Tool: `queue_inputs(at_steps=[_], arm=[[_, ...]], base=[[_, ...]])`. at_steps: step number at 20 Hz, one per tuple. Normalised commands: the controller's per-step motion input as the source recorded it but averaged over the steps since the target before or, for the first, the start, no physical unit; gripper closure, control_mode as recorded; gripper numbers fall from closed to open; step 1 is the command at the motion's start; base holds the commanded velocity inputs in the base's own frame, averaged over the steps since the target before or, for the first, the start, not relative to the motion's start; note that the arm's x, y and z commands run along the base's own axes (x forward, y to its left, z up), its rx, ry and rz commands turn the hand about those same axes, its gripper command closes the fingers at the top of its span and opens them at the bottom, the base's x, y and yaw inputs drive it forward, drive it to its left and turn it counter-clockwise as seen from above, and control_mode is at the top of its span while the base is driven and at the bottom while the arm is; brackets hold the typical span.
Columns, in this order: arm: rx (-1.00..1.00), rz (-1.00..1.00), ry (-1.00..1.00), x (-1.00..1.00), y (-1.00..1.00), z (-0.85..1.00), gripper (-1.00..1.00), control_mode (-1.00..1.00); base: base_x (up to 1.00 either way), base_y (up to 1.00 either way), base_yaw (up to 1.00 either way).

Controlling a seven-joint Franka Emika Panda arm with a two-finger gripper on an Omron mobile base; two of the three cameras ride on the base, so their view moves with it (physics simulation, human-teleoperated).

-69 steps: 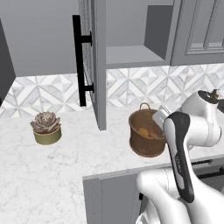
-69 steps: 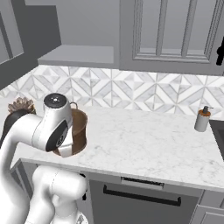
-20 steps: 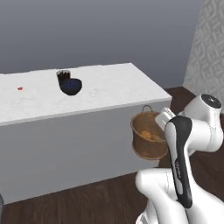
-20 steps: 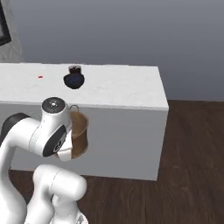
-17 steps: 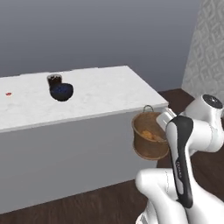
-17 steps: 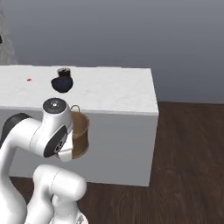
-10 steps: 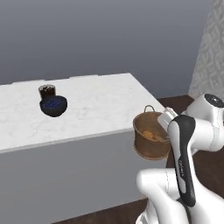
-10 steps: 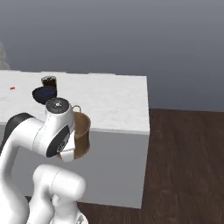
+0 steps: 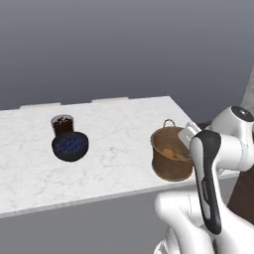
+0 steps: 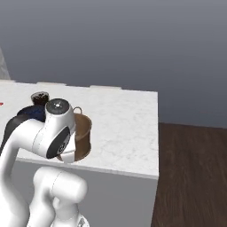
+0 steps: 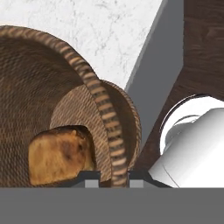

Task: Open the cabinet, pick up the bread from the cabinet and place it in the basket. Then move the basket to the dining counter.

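The gripper (image 11: 112, 175) is closed on the rim of the basket (image 9: 171, 159), one fingertip on each side of the woven wall. The bread (image 11: 61, 153) already lies inside, so fetching and loading look done. The basket hangs at the near edge of the marble worktop (image 9: 114, 129), right of a dark bowl (image 9: 70, 146) and cup (image 9: 62, 124). What seems left is setting it down and letting go.

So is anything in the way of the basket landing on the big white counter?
Nothing visible. The basket with the bread hangs over the dining counter's near corner, with bare marble beside it. The dark bowl and cup sit well away.
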Motion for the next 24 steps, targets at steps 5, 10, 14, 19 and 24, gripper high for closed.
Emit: queue_inputs(at_steps=[5,10,14,19,24], arm=[[0.00,0.02,0.00,0.13,0.00,0.00,1.00,-1.00],[0.00,0.12,0.00,0.79,0.00,0.00,1.00,-1.00],[0.00,0.12,0.02,0.97,-0.25,-0.21,1.00,-1.00],[0.01,0.07,0.01,1.00,-0.42,-0.64,1.00,-1.00],[0.00,0.04,0.01,0.81,-0.12,-0.40,1.00,-1.00]], base=[[0.58,0.00,0.09],[0.00,0.00,0.00],[0.00,0.00,0.00],[0.00,0.00,0.00],[0.00,0.00,0.00]])
